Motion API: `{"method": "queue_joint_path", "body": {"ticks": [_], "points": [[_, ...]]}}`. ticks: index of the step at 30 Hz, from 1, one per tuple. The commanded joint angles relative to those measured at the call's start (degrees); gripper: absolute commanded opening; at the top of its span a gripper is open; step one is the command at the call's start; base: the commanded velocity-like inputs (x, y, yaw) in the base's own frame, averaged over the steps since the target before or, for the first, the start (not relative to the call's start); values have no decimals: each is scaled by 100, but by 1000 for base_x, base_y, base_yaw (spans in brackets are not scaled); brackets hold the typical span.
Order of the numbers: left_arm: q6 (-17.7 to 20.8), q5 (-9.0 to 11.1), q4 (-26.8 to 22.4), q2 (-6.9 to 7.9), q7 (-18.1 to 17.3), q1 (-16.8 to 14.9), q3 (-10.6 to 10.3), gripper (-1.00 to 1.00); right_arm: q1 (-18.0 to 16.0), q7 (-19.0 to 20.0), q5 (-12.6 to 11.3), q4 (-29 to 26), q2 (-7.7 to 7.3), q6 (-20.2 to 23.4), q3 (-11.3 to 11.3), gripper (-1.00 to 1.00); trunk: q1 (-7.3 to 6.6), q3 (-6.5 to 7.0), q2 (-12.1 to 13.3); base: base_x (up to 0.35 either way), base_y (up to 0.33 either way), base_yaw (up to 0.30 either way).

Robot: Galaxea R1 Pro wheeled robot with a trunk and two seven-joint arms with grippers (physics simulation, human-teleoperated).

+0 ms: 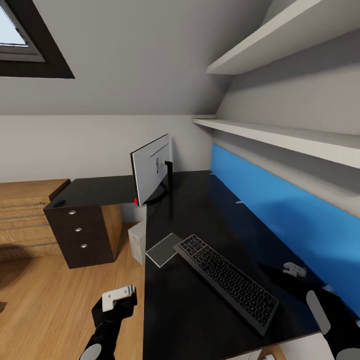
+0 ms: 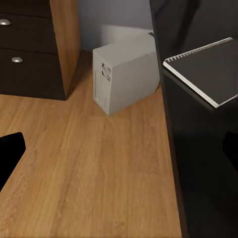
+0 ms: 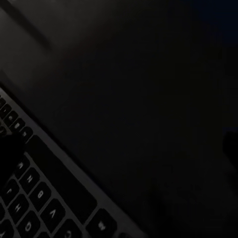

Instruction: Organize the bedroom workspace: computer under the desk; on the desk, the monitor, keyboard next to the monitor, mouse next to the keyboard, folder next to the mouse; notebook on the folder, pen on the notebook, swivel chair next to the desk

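Jaws unreadable; one keyboard [image 1: 227, 281], one notebook [image 1: 163, 249] (desk [image 1: 190, 320]), one computer [image 2: 124, 74].

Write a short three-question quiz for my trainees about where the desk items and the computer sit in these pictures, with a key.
1. True or false: the keyboard lies flat on the desk.
2. Which item has a corner just inside the desk's front edge? A) the monitor B) the notebook C) the keyboard
3. Fill in: the computer stands on the ______, beside the dark drawer unit.

Key
1. True: it lies diagonally on the black top.
2. B: one corner of the notebook lies just inside the edge.
3. Floor: the wood plank floor, seen in the left wrist view.
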Motion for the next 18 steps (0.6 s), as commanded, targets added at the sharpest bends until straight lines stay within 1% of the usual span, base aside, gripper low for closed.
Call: {"method": "queue_joint_path", "body": {"ticks": [1, 4, 5, 9, 17, 18], "points": [[21, 31, -9, -2, 34, -2, -12, 100, -4, 11, -48, 23, 1, 51, -14, 100, 0, -5, -3, 3, 0, 0], [21, 30, -13, -8, 34, -2, -57, 100, -4, 23, -142, 58, 3, 54, -14, 100, 0, -5, -3, 1, 0, 0], [21, 26, -15, -10, 34, 0, -99, 100, -7, 154, -245, 237, 2, 59, -14, 100, 0, -5, -3, 0, 0, 0], [21, 23, -17, -10, 34, -1, -109, 100, -12, 280, -273, 429, 1, 63, -14, 100, 0, -5, -3, 0, 0, 0], [21, 25, -16, -10, 34, -1, -113, 100, -20, 340, -294, 562, 1, 86, -18, 100, 0, -5, -3, 0, 0, 0], [21, 23, -14, -10, 34, -1, -114, 100, -21, 338, -371, 577, 1, 131, -27, 100, 0, -5, -3, 0, 0, 0]]}}
